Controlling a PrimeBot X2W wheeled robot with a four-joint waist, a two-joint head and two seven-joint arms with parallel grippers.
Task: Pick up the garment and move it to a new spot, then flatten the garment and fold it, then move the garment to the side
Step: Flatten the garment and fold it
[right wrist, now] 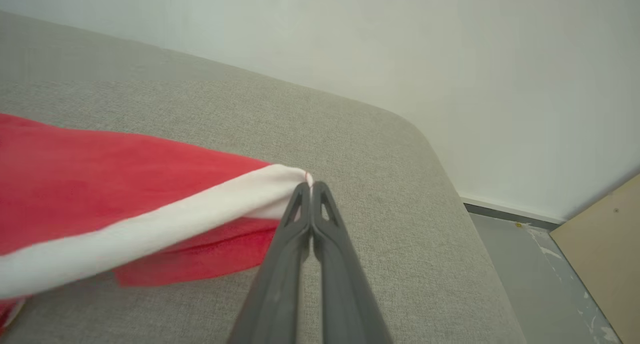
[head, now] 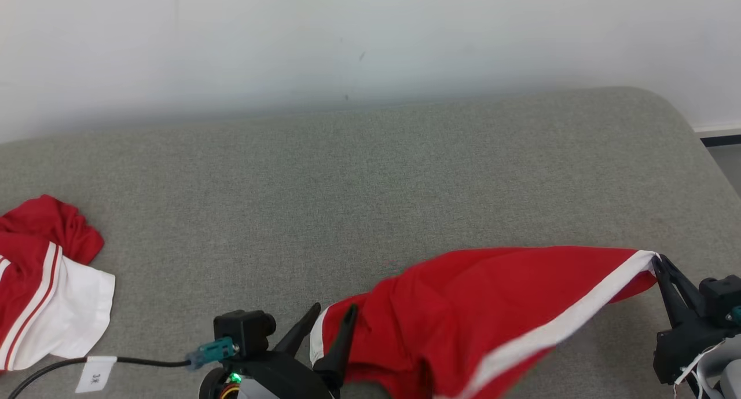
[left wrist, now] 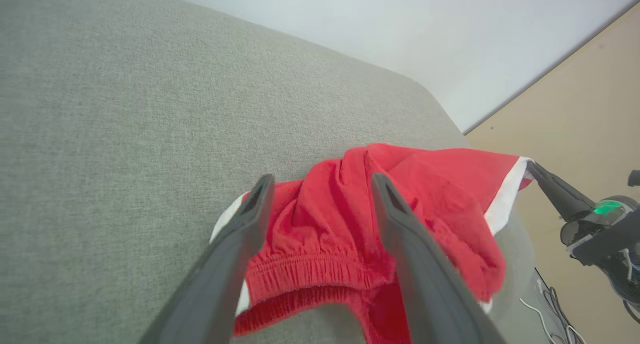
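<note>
Nearest the robot, the left gripper [head: 334, 309] is hanging with its jaws spread wide, straddling the elastic waistband [left wrist: 305, 274] of the red shorts [head: 463, 306] without clamping it, so that end is lying slack and bunched on the grey upholstered surface [head: 347, 202]. The shorts are sitting at the near edge of that surface, towards the robot's right, and the cloth is running as a taut ridge from the heap up to the right gripper [head: 659, 261]. That gripper's jaws are clenched on the tip of the white-trimmed hem [right wrist: 240, 199] and are lifting that corner just clear of the surface. The fabric is looking light, thin and limp: it is sagging and creasing wherever it is not being held, so it will probably follow any pull readily but will not keep a flat shape by itself. Judging from this, the waistband corner and the hem corner are the sensible places to take hold, since the elastic and the sewn trim are giving thicker, firmer edges than the loose panel between them. Well apart at the left, a second red-and-white garment [head: 46, 283] is lying crumpled. Beyond everything, bare grey upholstery is stretching back to the pale wall [head: 347, 40].
</note>
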